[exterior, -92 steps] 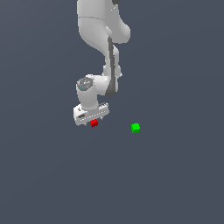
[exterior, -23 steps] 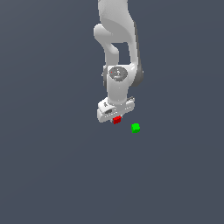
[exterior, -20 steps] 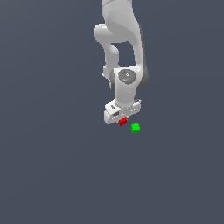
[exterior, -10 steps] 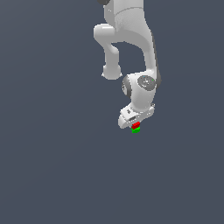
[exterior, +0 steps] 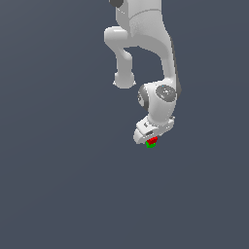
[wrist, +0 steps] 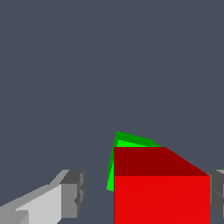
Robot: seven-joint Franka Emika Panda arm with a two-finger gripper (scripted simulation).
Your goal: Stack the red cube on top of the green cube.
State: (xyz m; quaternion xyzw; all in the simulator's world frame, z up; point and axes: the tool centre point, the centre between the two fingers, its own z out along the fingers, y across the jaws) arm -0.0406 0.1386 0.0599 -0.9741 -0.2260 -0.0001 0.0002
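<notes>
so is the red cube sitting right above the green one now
Yes, in the exterior view the red cube sits directly over the green cube under the end effector, and the wrist view shows green peeking out behind red.

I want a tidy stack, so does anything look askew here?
Slightly. In the wrist view the green cube looks turned relative to the red cube above it, their edges not parallel. The gripper hangs right over both.

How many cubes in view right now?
2. The red cube sits between the end effector fingers, directly above the green cube, which lies on the grey floor. No others visible; the arm could hide one.
</notes>
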